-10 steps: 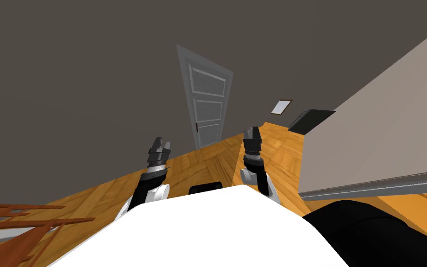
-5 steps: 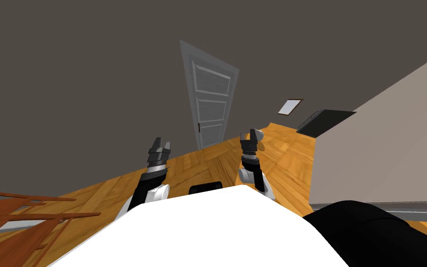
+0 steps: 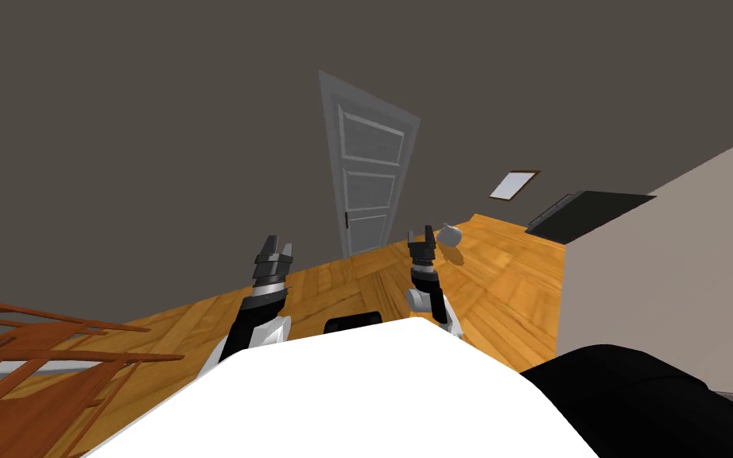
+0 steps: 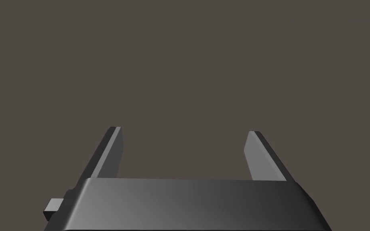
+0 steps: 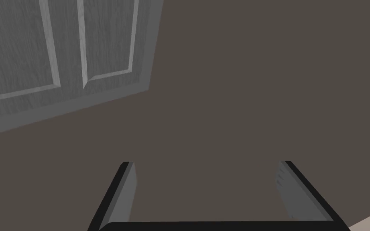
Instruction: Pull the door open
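The door (image 3: 369, 171) is far ahead of me, well apart from both my arms. It sits flat in a dark brown-grey wall (image 3: 118, 119) that is plain and smooth. The door is tall and grey, with three sunk panels one above the other and a flat grey edge all round. Up close, my right wrist view shows thin streaks on it, like painted wood. A small dark handle (image 3: 347, 220) sits on its left edge. Between me and the door lies a shiny orange-brown floor (image 3: 341, 286) made of little wood blocks set in a pattern. My left pincer (image 3: 277, 243) is held up over this floor, and its two flat grey fingers (image 4: 108, 154) stand wide apart with nothing between them. They point at bare wall. My right pincer (image 3: 419, 232) is spread wide too, holding nothing, and its fingers (image 5: 125, 192) point at the wall just beside a corner of the door. A small pale grey round thing (image 3: 450, 235) lies on the floor just past my right pincer. Some red-brown wooden bars (image 3: 39, 358) slant by my left side. To the right of the door is a small white rectangle with a brown rim (image 3: 513, 184), then a black area (image 3: 587, 213), then a pale sandy wall (image 3: 675, 262) close on my right.
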Tool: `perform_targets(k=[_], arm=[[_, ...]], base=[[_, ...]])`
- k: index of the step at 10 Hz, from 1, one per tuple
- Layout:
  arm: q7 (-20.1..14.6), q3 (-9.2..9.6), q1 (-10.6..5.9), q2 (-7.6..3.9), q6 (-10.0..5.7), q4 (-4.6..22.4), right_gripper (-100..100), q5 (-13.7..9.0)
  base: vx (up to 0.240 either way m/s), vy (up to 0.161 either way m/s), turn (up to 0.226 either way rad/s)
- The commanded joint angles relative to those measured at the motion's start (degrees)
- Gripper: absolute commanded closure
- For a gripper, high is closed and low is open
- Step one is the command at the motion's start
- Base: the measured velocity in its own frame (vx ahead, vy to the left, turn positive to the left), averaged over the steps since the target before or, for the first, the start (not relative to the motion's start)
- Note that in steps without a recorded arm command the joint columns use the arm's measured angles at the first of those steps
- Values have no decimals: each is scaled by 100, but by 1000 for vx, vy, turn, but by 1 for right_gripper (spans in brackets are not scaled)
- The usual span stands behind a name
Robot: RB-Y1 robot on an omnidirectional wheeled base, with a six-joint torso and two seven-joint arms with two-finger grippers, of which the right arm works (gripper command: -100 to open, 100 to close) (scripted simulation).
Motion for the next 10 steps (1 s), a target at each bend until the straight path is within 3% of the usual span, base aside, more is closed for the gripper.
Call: perform_targets(k=[1, 10], arm=[[-168, 35, -61, -20, -17, 169, -100, -113], [-1227, 214, -463, -168, -280, 1481, -100, -882]], base=[[82, 1, 138], [96, 5, 139]])
